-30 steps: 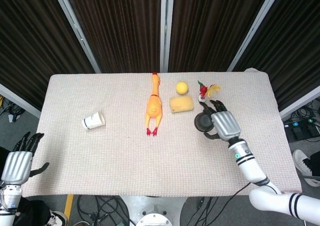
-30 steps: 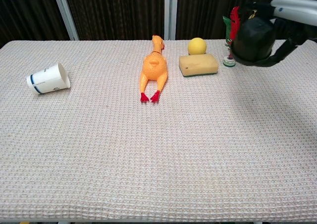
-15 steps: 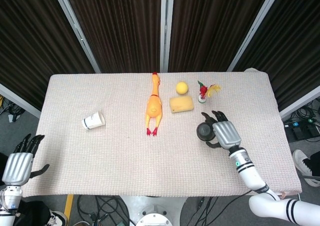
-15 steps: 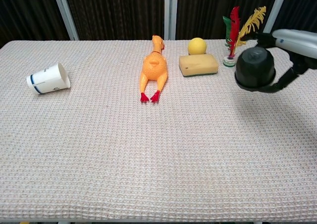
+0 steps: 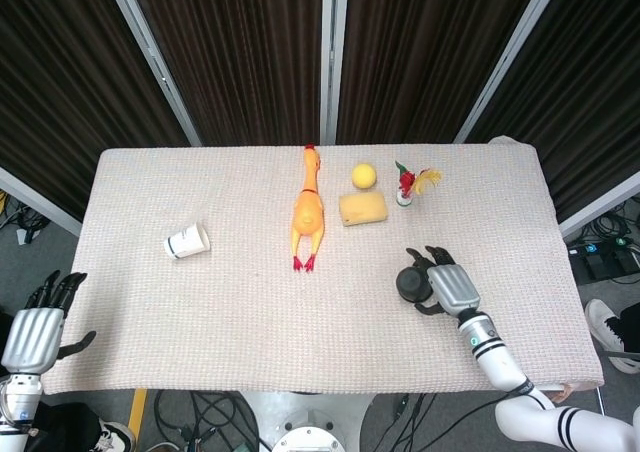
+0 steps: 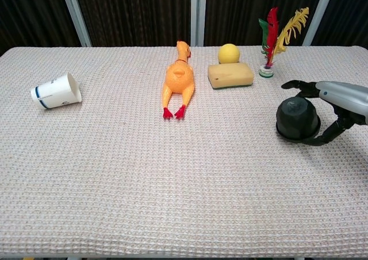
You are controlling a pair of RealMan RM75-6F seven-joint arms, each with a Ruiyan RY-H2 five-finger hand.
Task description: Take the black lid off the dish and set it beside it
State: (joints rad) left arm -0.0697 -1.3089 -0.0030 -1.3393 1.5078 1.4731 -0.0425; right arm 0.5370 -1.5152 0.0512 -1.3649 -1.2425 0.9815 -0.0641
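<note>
The black lid (image 6: 297, 119) now sits low at about four o'clock on the table (image 5: 250, 312), down on or just above the cloth, in the right hand (image 5: 447, 286), whose fingers (image 6: 299, 85) arch over its top while the thumb hooks round its near side. A second ago the same hand carried it high near the feather toy (image 6: 273, 33); since then it has dropped and come toward the near edge. I judge the lift done and the putting-down under way, with only the release left (no dish shows in either view, so "beside it" cannot be checked).

Outward from there: a yellow sponge (image 5: 362, 208) and a yellow ball (image 5: 364, 176) lie at one o'clock, a rubber chicken (image 5: 308, 212) stretches toward twelve, and a tipped paper cup (image 5: 187, 240) lies at nine.

The chest view shows the lid's domed shape and the thumb's wrap, which the head view mostly hides under the hand. Only the head view shows the left hand (image 5: 32, 331), off the table at about eight o'clock, fingers slightly parted and holding nothing.
</note>
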